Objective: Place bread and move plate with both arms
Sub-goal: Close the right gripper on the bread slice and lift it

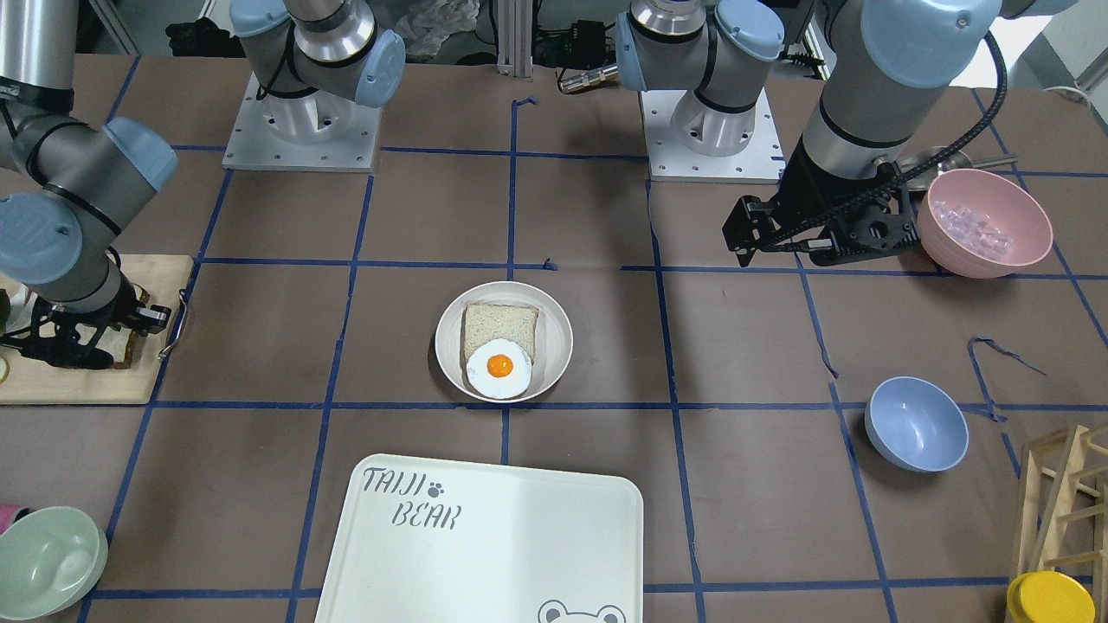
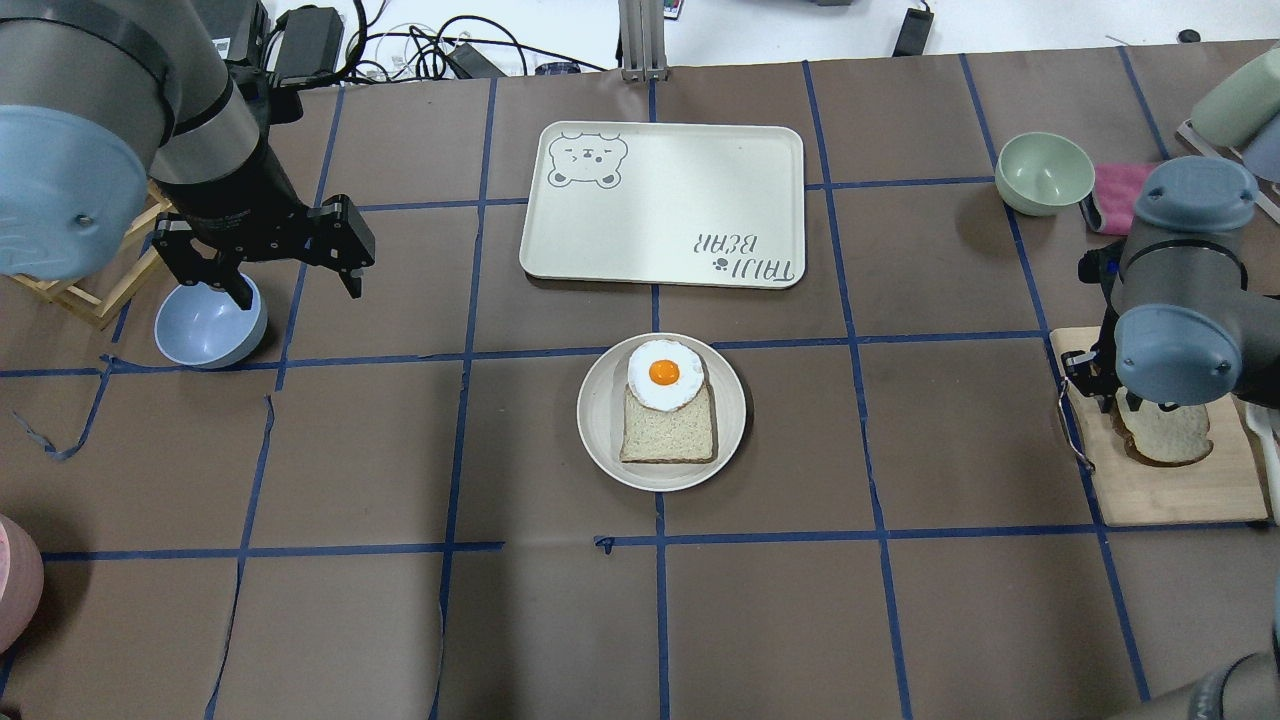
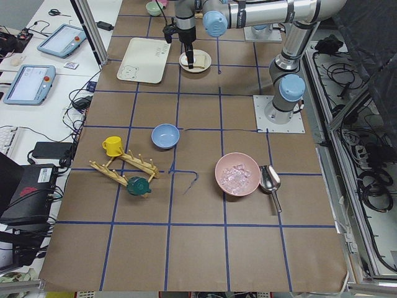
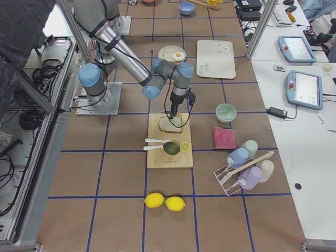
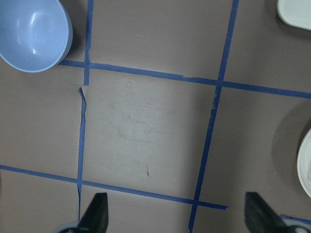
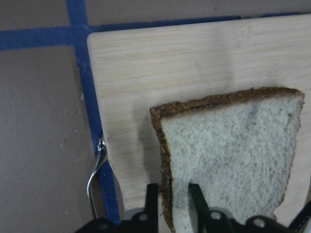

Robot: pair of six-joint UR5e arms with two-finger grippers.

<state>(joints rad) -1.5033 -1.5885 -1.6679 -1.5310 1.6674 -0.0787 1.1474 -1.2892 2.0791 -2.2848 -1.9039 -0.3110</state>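
The bread (image 6: 233, 155), a dark-crusted slice, lies on a wooden cutting board (image 6: 170, 63) at the table's right end; it also shows in the overhead view (image 2: 1170, 440). My right gripper (image 6: 173, 204) is closing on the bread's crust edge, one finger on each side; I cannot tell whether the slice is lifted. The plate (image 2: 600, 420) sits mid-table and holds a paler, squarer slice (image 2: 668, 430) with a fried egg (image 2: 665, 373). My left gripper (image 2: 297, 285) is open and empty, hovering above the table next to a blue bowl (image 2: 205, 325).
The white "TAIJI BEAR" tray (image 2: 660, 200) lies just beyond the plate. A green bowl (image 2: 1045, 172) and a pink cloth (image 2: 1120, 190) are at the far right. A pink bowl (image 1: 982, 225) and a wooden rack (image 1: 1065, 502) stand on the left arm's side.
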